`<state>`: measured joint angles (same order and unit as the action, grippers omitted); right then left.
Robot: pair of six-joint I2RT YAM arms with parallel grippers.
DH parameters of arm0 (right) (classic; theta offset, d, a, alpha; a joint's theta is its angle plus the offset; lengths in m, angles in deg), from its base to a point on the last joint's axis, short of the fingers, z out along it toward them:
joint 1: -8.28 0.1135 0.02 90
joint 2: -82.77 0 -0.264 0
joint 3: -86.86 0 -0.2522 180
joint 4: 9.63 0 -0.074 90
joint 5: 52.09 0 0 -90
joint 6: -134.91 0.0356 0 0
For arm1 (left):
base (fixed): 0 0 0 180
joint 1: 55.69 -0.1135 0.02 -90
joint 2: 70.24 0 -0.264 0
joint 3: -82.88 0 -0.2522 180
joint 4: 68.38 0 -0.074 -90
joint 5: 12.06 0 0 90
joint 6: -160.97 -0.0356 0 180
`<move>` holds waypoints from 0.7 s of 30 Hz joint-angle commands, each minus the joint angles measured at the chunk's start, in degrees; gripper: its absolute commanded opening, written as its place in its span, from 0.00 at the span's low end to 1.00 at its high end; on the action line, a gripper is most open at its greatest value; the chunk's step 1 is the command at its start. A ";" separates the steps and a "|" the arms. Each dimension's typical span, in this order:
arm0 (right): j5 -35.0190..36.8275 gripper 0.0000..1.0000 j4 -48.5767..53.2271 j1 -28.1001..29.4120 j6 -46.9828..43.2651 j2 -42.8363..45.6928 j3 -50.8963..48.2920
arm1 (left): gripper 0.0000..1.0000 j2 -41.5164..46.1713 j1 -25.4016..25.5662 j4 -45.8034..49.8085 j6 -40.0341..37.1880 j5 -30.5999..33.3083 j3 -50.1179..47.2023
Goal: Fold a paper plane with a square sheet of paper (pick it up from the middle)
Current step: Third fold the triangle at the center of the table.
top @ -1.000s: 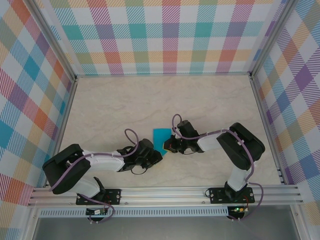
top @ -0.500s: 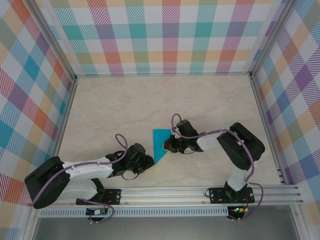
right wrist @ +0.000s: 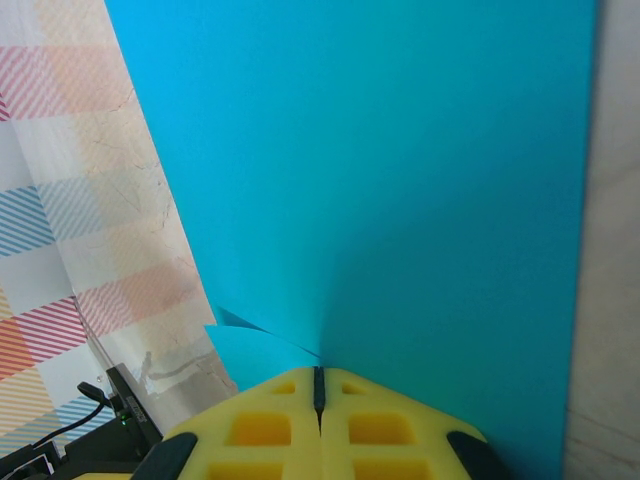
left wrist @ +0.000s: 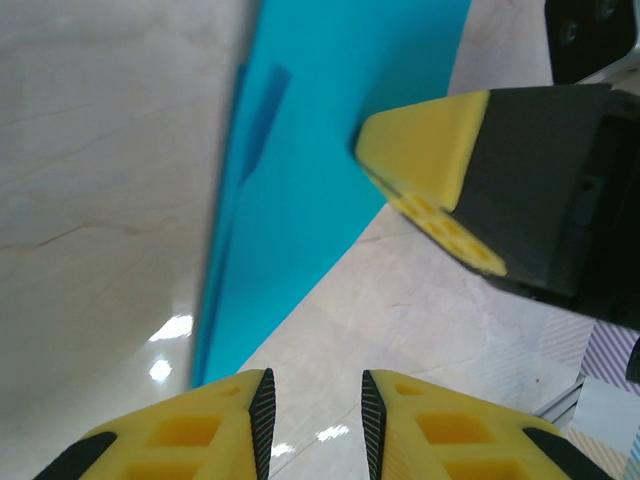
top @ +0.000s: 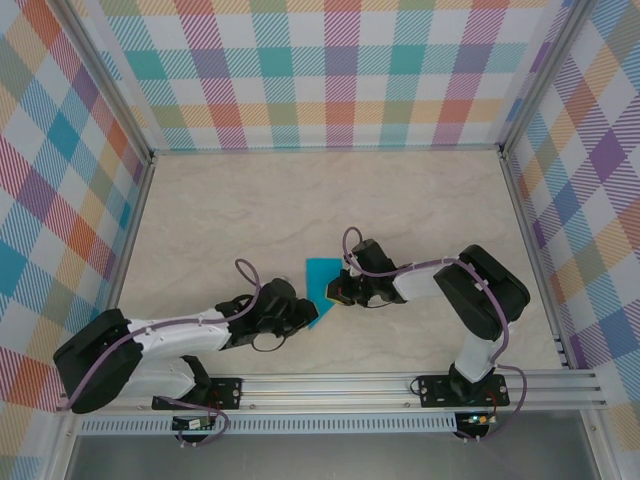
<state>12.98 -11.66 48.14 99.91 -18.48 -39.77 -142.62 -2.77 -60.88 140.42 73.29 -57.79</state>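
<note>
- Where the overhead view looks down on the pale marbled bench (top: 250, 210), the teal-blue sheet of paper (top: 320, 275) lies just below the centre of the frame. It is narrowed by folds and tapers to a point at its lower end.
- The right claw (top: 338, 290) extends in from the right of that frame and meets the sheet's right edge.
- In the right wrist view, this claw (right wrist: 320, 385) has its yellow fingers pressed together at the bottom of the frame, pinching the paper (right wrist: 380, 180). The paper rises out of the seam between them and spreads across the upper right. A small flap pokes out to the left, just above the fingers.
- The left claw (top: 312, 318) comes in from the lower left of the overhead frame and sits just beside the sheet's lower tip.
- In the left wrist view, the left claw (left wrist: 315, 405) is slightly spread at the bottom edge, with bare bench (left wrist: 100, 150) showing in the narrow gap and nothing between the fingers.
- There the sheet (left wrist: 330, 150) runs down from the top centre and ends just above the left-hand finger; whether they touch I cannot tell.
- One yellow pad (left wrist: 430, 150) of the right claw sits against the sheet's right edge in the upper right.
- Plaid walls (top: 330, 80) enclose the bench on three sides.
</note>
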 commanded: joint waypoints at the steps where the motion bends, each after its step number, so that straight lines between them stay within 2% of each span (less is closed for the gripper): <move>1: 5.26 0.05 7.61 0.15 -0.15 -2.00 -1.25 | 0.31 -3.83 -0.41 -5.63 -1.00 -1.14 2.53; 8: 5.28 0.05 7.80 0.09 -0.25 -2.28 -1.11 | 0.30 -9.44 -0.46 -5.22 1.28 -2.84 2.21; 12: 5.31 0.05 7.89 0.13 -0.25 -2.64 -1.02 | 0.30 -10.65 -0.41 -1.29 3.21 -2.81 1.22; 21: 6.13 0.06 8.76 0.13 -0.25 -2.27 -1.33 | 0.31 -6.00 -0.19 4.43 1.53 -4.11 -1.94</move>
<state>13.42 -11.15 48.14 99.89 -18.39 -39.57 -150.55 -2.77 -64.70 142.93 70.67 -57.64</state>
